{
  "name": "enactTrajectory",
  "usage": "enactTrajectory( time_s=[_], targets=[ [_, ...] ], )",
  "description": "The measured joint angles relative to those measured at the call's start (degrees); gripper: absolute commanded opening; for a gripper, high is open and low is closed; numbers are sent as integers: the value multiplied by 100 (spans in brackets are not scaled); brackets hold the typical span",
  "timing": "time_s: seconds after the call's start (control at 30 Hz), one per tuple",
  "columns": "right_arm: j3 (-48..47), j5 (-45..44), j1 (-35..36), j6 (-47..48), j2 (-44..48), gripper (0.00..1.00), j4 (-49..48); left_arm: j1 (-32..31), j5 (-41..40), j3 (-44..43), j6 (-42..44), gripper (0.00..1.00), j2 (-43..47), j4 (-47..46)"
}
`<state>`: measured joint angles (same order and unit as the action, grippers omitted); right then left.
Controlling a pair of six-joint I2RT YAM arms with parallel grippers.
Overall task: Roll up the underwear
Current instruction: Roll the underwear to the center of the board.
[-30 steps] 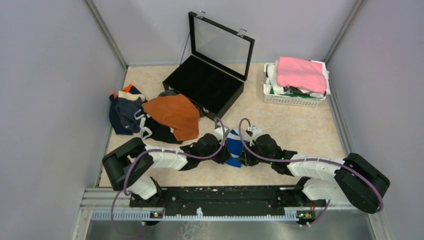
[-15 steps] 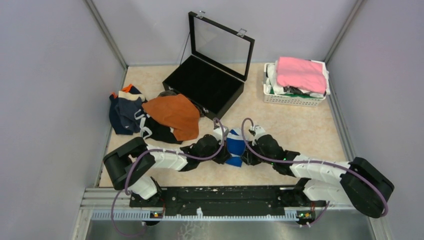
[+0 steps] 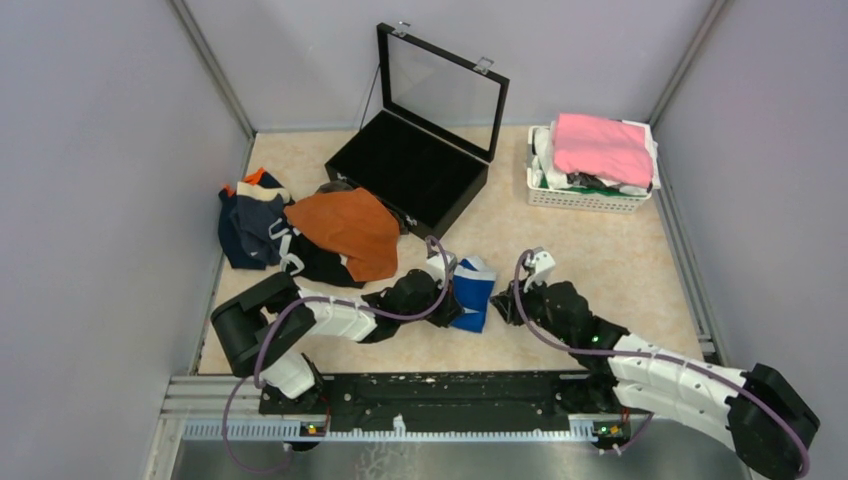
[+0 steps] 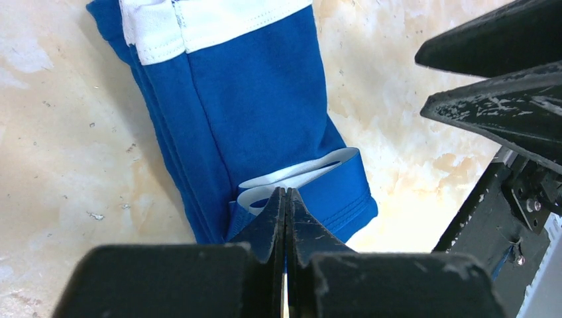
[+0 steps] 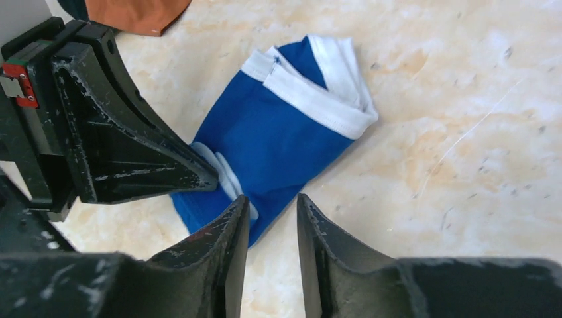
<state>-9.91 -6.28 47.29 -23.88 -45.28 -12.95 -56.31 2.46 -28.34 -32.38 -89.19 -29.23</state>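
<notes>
Beige marbled table (image 3: 600,260), enclosed by plain lilac-grey walls (image 3: 100,150).

Item in hand: royal blue boxer briefs with white waistband and trim (image 5: 285,139), folded into a narrow strip and laid flat at the table's centre, between the two grippers.

Left gripper (image 4: 285,193): jaws closed, tips set at the white-trimmed leg end. Whether cloth is pinched between them cannot be told.

Right gripper (image 5: 272,202): jaws slightly parted, nothing held, positioned just beside the same end.

Step judged: start of the roll, from leg end towards waistband. For a tidy result, the end is best turned over tightly and evenly, with both long edges aligned, so that the strip is not skewed on the smooth surface.

Also listed:
- heap of rust-orange, navy and black underwear (image 3: 320,235), at left, unrolled
- open black case with glazed lid (image 3: 405,170), at rear
- white slatted basket (image 3: 585,198), at rear right, topped with pink folded cloth (image 3: 603,148)
</notes>
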Motion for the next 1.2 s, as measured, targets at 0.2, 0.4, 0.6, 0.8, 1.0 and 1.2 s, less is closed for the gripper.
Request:
enactTrajectory(
  time_s=[0.2,0.4,0.6,0.8,1.0,1.2],
  targets=[
    [-262,258,-96,1314,-282,47,-247,33,0,-15,-76,0,-107,-105],
    [-820,398,271,3331,-393,47,-35,39,-2,-13,-138,0,-133,-140],
    [-848,400,1539,5359,-398,48,636,37,-2,-9,-181,0,-133,-144],
    [-492,476,2026,6402,-391,48,664,37,-24,-9,-179,0,-133,-140],
    [-289,297,2297,6808,-992,50,492,39,-39,-50,-177,0,-142,-72],
    [-282,-70,2605,7099,-1816,51,-162,39,-42,-72,-177,0,-175,-79]
  ],
)
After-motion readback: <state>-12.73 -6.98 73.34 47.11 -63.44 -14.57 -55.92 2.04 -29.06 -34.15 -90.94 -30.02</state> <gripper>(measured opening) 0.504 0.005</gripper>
